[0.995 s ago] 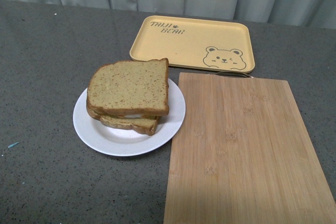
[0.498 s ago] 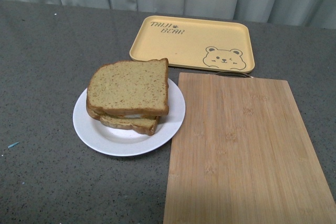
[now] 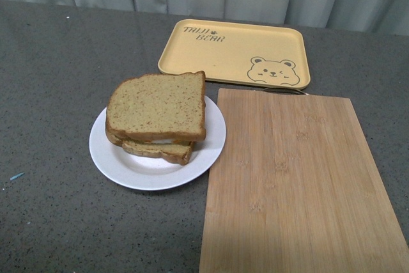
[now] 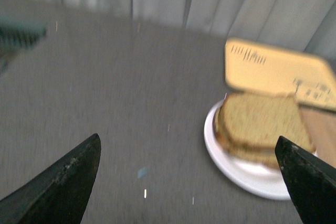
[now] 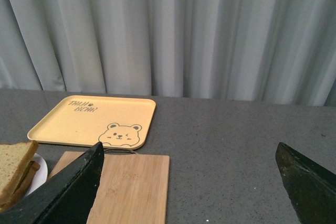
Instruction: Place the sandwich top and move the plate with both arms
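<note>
Sandwich top [image 3: 156, 105] sits stacked on plate [image 3: 128, 169] — placed. Left gripper [image 4: 187, 139], right gripper [image 5: 189, 145] gape empty; next grip plate rim — left seemingly nearer (blurred).

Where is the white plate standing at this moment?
In the front view, the plate lies left of centre on the grey table, close beside the left edge of the wooden board and nearer than the yellow tray, carrying the sandwich.

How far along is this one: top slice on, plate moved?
Done: the speckled tan-brown top bread slice lies on the sandwich stack on the round white plate. In hand: nothing; the left end effector and right end effector are both open and empty. Left, apparently: moving the plate, which sits on the grey table beside the rectangular bamboo board.
</note>
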Controlling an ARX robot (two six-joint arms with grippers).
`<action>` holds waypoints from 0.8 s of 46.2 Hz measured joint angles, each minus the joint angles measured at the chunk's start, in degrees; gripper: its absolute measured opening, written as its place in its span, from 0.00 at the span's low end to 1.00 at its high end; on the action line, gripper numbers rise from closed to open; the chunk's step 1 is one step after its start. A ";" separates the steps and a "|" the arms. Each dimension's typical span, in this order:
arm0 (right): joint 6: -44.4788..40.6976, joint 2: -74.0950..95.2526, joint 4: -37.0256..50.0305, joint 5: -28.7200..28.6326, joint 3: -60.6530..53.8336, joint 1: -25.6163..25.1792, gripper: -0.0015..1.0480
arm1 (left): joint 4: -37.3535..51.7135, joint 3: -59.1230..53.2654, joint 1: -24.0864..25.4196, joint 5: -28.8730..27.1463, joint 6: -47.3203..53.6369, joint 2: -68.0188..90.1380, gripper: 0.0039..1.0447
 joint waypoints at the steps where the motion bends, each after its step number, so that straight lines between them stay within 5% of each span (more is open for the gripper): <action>1: 0.00 0.00 0.00 0.00 0.00 0.00 0.91 | -0.22 0.50 -0.31 -0.09 -1.84 3.41 0.94; 22: 0.00 0.00 0.00 0.00 0.00 0.00 0.91 | 32.06 11.98 -2.16 12.87 -37.38 65.53 0.94; 37: 0.00 0.00 0.00 0.00 0.00 0.00 0.91 | 40.22 15.34 -5.51 13.84 -40.92 87.14 0.94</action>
